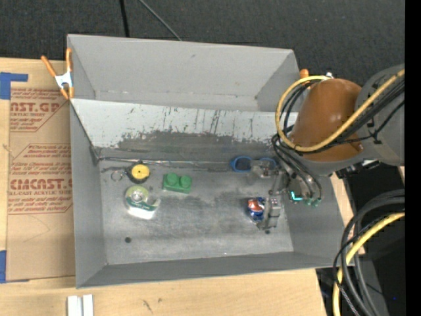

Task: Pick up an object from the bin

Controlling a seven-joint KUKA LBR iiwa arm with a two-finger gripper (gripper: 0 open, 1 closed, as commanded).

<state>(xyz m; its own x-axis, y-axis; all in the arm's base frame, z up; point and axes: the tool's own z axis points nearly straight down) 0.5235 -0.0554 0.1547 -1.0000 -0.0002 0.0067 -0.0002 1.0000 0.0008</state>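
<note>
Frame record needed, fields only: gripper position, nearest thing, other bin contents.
bin: grey metal bin
gripper: gripper, low over the floor at the right, arm in from the right
nearest thing: red-and-blue thing, just left of the gripper; cannot tell if gripped
near back wall: blue ring
left side: yellow disc, green block, clear roll, each lying apart
</note>
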